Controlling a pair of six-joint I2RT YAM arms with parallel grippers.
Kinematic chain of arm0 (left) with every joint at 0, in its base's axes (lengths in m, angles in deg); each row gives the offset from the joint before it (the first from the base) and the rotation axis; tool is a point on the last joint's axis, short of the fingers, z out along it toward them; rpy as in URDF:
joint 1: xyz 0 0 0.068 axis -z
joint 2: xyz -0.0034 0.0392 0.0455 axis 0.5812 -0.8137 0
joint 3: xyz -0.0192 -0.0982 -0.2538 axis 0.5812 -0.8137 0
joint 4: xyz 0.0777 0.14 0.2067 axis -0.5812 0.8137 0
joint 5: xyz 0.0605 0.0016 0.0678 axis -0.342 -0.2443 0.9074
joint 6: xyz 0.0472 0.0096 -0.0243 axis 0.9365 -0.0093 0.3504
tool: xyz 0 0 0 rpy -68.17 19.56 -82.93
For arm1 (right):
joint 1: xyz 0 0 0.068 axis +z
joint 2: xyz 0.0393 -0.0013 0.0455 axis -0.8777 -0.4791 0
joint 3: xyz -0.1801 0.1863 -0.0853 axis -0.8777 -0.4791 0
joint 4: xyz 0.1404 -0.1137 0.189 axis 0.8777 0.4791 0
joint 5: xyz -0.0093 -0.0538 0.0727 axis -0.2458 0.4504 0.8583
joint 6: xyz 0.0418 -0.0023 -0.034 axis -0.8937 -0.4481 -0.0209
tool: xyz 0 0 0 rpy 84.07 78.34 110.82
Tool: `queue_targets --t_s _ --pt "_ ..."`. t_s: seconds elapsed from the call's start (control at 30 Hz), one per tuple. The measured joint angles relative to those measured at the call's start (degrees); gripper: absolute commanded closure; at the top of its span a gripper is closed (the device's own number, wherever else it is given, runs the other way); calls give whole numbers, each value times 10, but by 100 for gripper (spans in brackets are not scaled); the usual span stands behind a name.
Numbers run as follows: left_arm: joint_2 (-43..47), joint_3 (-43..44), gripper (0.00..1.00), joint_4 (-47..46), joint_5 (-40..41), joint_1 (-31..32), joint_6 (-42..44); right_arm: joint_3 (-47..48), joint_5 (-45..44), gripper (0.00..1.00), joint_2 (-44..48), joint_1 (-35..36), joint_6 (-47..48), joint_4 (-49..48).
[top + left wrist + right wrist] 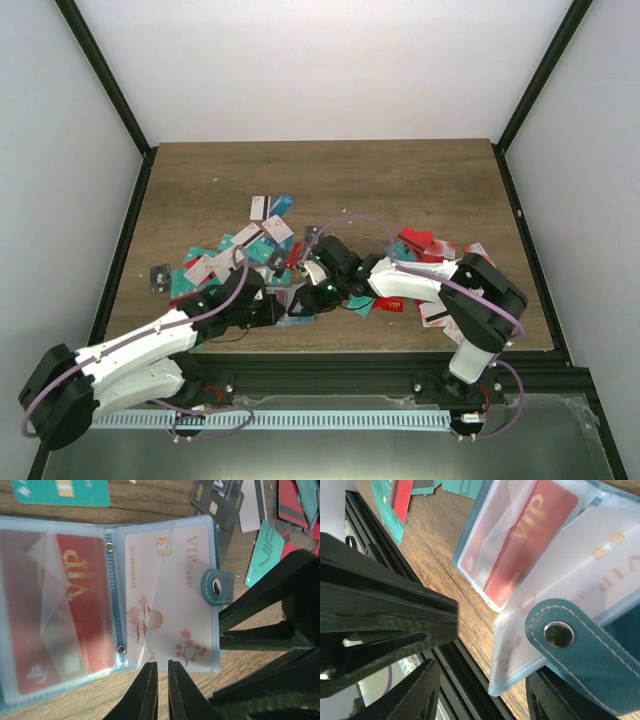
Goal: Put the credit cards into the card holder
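The dull teal-blue folding card holder (pixel 114 565) with clear plastic sleeves lies open on the brown wooden table (pixel 145 510), near its front edge and between the two grippers. One sleeve holds a red plastic card (pixel 70 615) lettered VIP in gold. The other holds a white plastic card (pixel 165 590) printed with blossoms. The holder's left end is cut off in the left wrist view.

The left gripper (pixel 162 664) is clenched almost tip to tip at the holder's near edge — whether it pinches the sleeve cannot be told. The right gripper (pixel 485 680) stands released, with the white sleeve's corner between its fingers. One finger is partly hidden behind the sleeve.

From above, the arms mostly hide the holder. Loose red, teal, white and black credit cards (pixel 262 238) lie scattered around — some lettered VIP or LOGO.
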Motion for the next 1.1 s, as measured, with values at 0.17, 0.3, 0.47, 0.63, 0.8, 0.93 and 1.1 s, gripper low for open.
queue_targets --t_s 0.17,0.3,0.47,0.63,0.8,0.93,1.1 --pt "88 -17 88 52 33 -1 -27 23 -16 46 -19 11 7 22" --pt "146 -29 87 91 59 -4 -50 40 -33 44 -30 14 12 38" --pt "154 -32 84 123 95 -19 -77 49 -54 43 -35 15 13 49" --pt "126 -37 81 155 129 -40 -108 49 -64 43 -41 15 13 52" --pt "122 -47 81 168 152 -83 -132 50 -64 43 -52 15 12 51" --pt "91 -58 81 145 145 -116 -125 50 -68 43 -61 15 12 51" --pt "44 -71 83 87 117 -131 -102 58 -72 43 -63 15 11 52"
